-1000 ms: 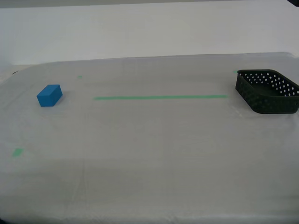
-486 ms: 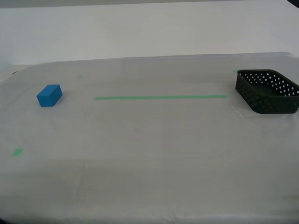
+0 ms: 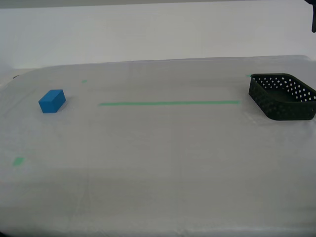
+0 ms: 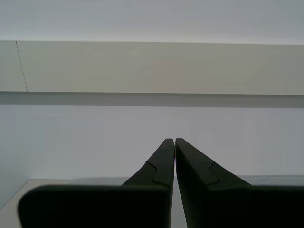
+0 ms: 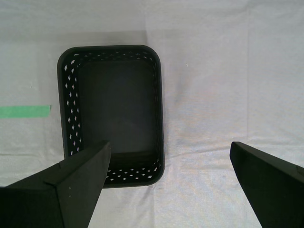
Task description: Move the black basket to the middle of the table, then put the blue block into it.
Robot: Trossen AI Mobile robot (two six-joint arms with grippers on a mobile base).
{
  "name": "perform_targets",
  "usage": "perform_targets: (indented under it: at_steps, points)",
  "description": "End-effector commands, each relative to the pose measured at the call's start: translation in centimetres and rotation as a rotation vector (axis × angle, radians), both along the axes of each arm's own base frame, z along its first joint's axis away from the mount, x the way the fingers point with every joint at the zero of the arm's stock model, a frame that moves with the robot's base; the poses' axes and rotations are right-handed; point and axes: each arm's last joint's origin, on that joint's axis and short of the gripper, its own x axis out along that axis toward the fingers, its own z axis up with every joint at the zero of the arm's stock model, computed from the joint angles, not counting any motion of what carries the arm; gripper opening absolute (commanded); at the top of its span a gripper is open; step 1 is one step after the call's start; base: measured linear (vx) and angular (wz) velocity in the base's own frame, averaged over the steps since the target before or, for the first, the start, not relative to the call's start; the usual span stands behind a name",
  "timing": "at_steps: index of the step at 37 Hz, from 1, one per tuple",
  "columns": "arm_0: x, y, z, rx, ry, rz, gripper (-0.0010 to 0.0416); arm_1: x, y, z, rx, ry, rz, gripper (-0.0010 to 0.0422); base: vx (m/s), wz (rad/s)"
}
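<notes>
Black basket lies below my first pincer, spread wide; my second pincer is closed, empty

1. No text, label, brand name or number can be read in any of the three views.
2. The only markings to be seen are plain green tape on the surface: a long green tape line and small green marks, none of which bears any writing.
3. The black basket and the blue block are shown with plain, unlettered faces.
</notes>
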Motion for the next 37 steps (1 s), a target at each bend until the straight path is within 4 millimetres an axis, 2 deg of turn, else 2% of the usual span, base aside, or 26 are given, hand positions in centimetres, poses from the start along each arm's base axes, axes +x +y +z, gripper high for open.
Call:
perform_targets:
  at_steps: [1, 15, 28, 37]
  points:
    - [0.03, 0.02, 0.02, 0.003, -0.004, -0.001, 0.0353, -0.01, -0.01, 0.07, 0.002, -0.006, 0.001, 0.0, 0.0, 0.0]
    - [-0.09, 0.14, -0.03, 0.037, 0.007, 0.004, 0.0383, -0.01, 0.0, 0.07, 0.002, -0.006, 0.001, 0.0, 0.0, 0.0]
    - [-0.04, 0.25, -0.01, 0.075, -0.003, -0.009, 0.0354, -0.01, -0.01, 0.07, 0.002, -0.006, 0.001, 0.0, 0.0, 0.0]
    - [0.27, 0.18, -0.18, 0.07, -0.018, -0.014, 0.036, -0.01, -0.01, 0.07, 0.002, -0.006, 0.001, 0.0, 0.0, 0.0]
